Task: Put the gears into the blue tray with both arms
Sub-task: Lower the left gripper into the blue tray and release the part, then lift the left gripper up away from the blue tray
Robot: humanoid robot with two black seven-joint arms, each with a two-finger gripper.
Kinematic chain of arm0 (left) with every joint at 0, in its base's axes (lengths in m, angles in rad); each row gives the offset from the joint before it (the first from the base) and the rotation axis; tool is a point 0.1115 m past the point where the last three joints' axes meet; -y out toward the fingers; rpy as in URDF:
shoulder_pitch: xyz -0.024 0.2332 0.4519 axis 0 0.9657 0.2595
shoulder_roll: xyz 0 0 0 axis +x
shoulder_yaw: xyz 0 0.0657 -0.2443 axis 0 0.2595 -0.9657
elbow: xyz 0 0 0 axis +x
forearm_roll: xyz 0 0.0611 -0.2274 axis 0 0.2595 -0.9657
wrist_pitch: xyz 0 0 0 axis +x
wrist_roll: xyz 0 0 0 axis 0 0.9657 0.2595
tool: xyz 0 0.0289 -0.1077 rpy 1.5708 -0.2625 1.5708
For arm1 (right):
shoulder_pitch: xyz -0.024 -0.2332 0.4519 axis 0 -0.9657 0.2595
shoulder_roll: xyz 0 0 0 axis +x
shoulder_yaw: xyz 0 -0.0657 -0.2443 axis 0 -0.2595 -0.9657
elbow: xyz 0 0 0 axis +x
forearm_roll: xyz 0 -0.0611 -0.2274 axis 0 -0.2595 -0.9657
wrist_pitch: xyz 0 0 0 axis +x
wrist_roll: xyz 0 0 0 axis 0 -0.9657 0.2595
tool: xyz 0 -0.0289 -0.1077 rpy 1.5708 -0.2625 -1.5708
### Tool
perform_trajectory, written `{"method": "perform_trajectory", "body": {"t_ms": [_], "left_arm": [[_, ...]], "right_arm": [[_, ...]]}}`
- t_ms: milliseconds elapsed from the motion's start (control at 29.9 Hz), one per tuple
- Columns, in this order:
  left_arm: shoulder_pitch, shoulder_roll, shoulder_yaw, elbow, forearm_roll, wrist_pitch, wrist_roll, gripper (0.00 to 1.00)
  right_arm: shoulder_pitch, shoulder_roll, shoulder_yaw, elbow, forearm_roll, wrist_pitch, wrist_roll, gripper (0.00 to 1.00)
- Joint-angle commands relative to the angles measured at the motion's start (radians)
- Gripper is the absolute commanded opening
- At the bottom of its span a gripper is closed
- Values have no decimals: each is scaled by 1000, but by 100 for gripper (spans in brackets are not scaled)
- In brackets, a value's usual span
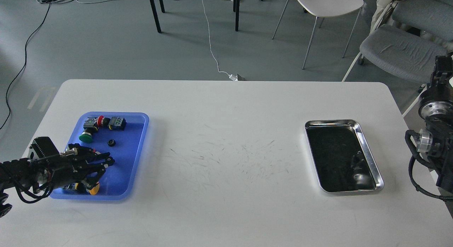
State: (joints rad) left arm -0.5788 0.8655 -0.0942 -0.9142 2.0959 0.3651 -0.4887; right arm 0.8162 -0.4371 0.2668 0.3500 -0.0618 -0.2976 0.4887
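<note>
The blue tray (136,148) is sitting on the left part of the white worktop (226,109), its long axis running from the near edge toward the far edge, leaning slightly right at the far end. Inside it, one gear (111,143) is lying flat on the tray floor in the far half, apart from the walls. A green-capped push-button (86,136) and a red-capped push-button (99,121) are lying at the far end, and a yellow-capped push-button (93,189) is lying at the near end. The steel tray (368,153) is sitting well apart on the right, nothing visible on its dark inside. The left pincer (102,167) is hovering over the blue tray's near half, fingers slightly open, gripping nothing. The right arm (433,141) is showing at the right edge, its pincer partly in view
</note>
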Motion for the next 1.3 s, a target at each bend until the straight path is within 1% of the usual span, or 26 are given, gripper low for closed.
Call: {"method": "perform_trajectory", "body": {"t_ms": [0, 100, 234, 368, 401, 501, 602, 669, 769, 802, 936, 1070, 1170, 1204, 1270], "left_arm": [[-1, 1, 2, 2, -8, 0, 0, 28], [-1, 3, 2, 2, -22, 0, 0, 30], [-3, 7, 2, 2, -51, 2, 0, 38], [-3, 7, -1, 2, -79, 2, 0, 43], [-6, 9, -7, 2, -98, 0, 0, 47], [-19, 12, -9, 2, -195, -2, 0, 63], [-26, 13, -12, 3, -328, -2, 0, 78], [-48, 13, -13, 3, -407, -2, 0, 82], [-91, 7, -10, 3, -538, -3, 0, 95], [-96, 9, -10, 3, -578, -3, 0, 97], [-139, 1, -13, 23, -697, -18, 0, 97], [-159, -19, -15, 40, -799, -23, 0, 97], [-203, -48, -13, 57, -881, -29, 0, 97], [-214, -57, -13, 64, -907, -41, 0, 97], [-234, -77, -15, 77, -976, -95, 0, 97]], "right_arm": [[0, 0, 0, 1, -1, -1, 0, 95], [0, 1, 0, 1, -1, -1, 0, 95], [0, 0, 0, 1, -1, 0, 0, 95], [0, 0, 0, 1, -1, 0, 0, 95], [0, 0, -1, 1, -3, 0, 0, 95], [1, -11, -1, 1, -4, 0, 0, 96], [18, -14, -44, 1, -6, 0, 0, 97], [24, -14, -66, 1, -6, 0, 0, 97], [31, -15, -77, 1, -7, 8, 0, 99], [31, -15, -81, 1, -7, 8, 0, 99], [57, -15, -90, 10, -6, 15, 0, 99], [69, -15, -84, 24, -4, 109, 0, 99], [84, -15, -84, 43, -3, 140, 0, 99], [86, -17, -89, 58, -3, 140, 0, 99], [87, -31, -86, 104, -1, 141, 0, 99]]}}
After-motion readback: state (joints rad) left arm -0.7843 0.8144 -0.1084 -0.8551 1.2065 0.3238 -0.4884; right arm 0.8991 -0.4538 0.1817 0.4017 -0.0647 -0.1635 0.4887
